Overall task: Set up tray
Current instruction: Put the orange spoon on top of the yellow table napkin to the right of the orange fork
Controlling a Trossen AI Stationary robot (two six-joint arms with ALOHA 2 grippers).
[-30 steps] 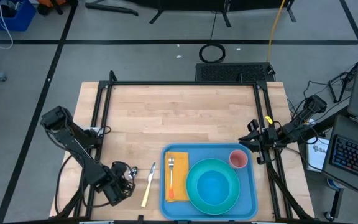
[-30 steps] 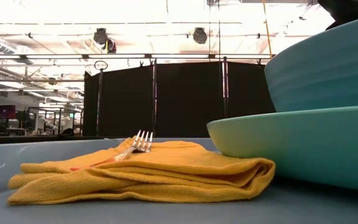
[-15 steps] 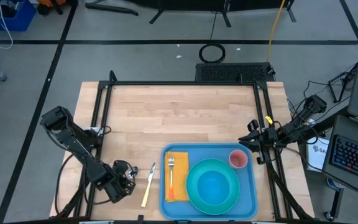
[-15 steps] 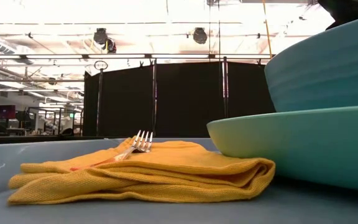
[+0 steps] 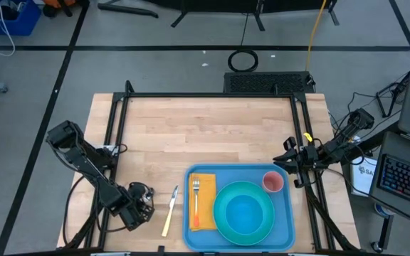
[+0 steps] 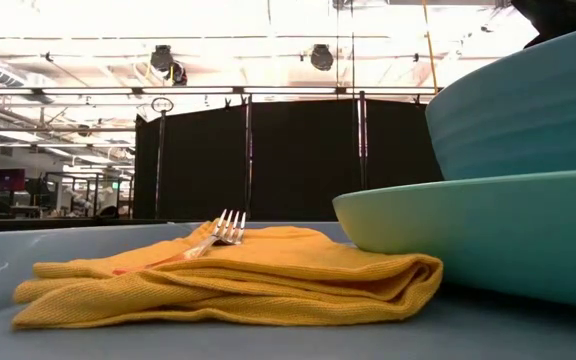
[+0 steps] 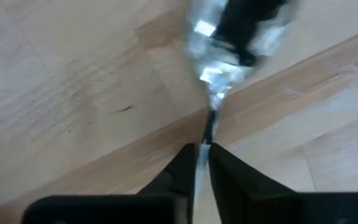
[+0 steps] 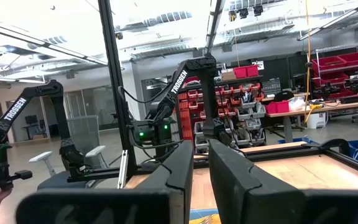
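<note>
The left gripper sits low over the near-left part of the wooden bench, its fingers drawn close together on a thin silvery utensil — blurred in the left wrist view, so what kind it is cannot be told, though the narrow shaft runs straight out from between the fingers over bare wood. Just to the right of this gripper lies a yellow-handled knife, lengthwise on the bench and apart from the fingers. Beyond the knife, further right, is the tray, light blue and resting flat at the near edge of the bench. On the tray's side nearest the left gripper a folded yellow napkin carries a fork with its tines pointing away from the near edge; in the low view the fork rests on top of the napkin. Next over stands a turquoise bowl on a plate, and a small pink cup occupies the tray's far right corner. The right gripper waits at the bench's right edge, just beyond that cup — its fingers nearly together, a narrow gap between them, holding nothing.
</note>
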